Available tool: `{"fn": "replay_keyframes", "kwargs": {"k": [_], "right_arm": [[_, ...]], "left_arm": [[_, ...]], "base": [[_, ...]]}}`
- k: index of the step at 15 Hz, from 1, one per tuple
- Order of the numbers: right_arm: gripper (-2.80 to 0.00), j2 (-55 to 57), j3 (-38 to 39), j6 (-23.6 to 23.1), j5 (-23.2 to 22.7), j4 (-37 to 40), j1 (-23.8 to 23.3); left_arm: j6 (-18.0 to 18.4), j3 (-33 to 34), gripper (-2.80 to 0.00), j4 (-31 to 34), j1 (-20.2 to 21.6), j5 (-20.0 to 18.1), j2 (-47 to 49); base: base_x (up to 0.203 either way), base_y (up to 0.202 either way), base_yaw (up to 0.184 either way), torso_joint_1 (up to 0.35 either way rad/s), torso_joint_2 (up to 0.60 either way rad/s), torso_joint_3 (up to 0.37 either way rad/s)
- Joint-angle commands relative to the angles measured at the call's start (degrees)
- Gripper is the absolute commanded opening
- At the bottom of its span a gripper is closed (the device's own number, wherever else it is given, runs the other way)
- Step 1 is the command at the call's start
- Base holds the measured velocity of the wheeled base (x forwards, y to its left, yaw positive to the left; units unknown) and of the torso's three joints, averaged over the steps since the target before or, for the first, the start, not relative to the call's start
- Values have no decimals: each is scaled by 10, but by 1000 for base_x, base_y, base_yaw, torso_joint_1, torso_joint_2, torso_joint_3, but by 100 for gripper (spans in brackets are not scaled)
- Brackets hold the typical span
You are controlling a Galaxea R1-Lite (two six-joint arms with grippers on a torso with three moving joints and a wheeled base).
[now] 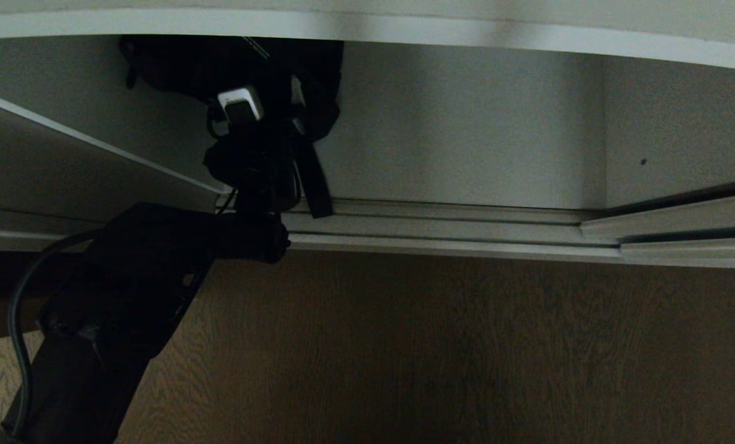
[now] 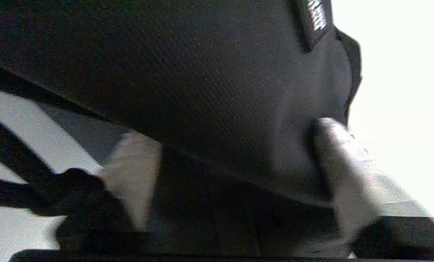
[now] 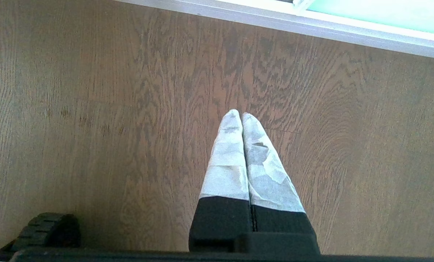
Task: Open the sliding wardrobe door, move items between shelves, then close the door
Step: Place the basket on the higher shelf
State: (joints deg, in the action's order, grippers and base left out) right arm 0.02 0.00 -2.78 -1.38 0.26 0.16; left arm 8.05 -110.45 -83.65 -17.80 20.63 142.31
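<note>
Straddling a black bag [image 2: 202, 91], the left gripper [image 2: 235, 163] has its two pale fingers [image 2: 342, 171] spread, one on each side of the dark woven fabric; whether they press on it cannot be told. In the head view this gripper [image 1: 253, 132] sits upper left of centre, just under the white front edge of a shelf [image 1: 466, 31], with the black strappy bag [image 1: 232, 68] bunched around it, a small white block [image 1: 240, 102] showing and a strap hanging toward the ribbed silver track [image 1: 441, 228] below. The left arm [image 1: 114, 308] rises from the lower left corner. Wooden floor [image 1: 466, 351] fills the bottom of the frame. In the right wrist view, the right gripper [image 3: 241, 118] has its fingers pressed together over the floor, and the aqua glass door [image 3: 384, 14] shows in the upper right corner.
</note>
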Motion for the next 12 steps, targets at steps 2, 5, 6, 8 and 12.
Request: {"fn": "replay_keyframes", "kwargs": {"k": [2, 5, 6, 8, 12], "right_arm": [[-280, -1, 0, 0, 0, 0, 0], [-280, -1, 1, 0, 0, 0, 0], [-280, -1, 0, 0, 0, 0, 0], [-280, -1, 0, 0, 0, 0, 0], [-280, -1, 0, 0, 0, 0, 0]], "left_arm": [[0, 0, -280, 2, 1, 0, 2], [-1, 0, -280, 5, 5, 1, 2], [-2, 0, -280, 5, 5, 1, 2], [-2, -1, -280, 4, 4, 2, 0], [-4, -2, -280, 14, 4, 5, -10]], "base": [[0, 0, 0, 0, 0, 0], [0, 0, 0, 0, 0, 0], [0, 0, 0, 0, 0, 0], [0, 0, 0, 0, 0, 0], [0, 0, 0, 0, 0, 0]]}}
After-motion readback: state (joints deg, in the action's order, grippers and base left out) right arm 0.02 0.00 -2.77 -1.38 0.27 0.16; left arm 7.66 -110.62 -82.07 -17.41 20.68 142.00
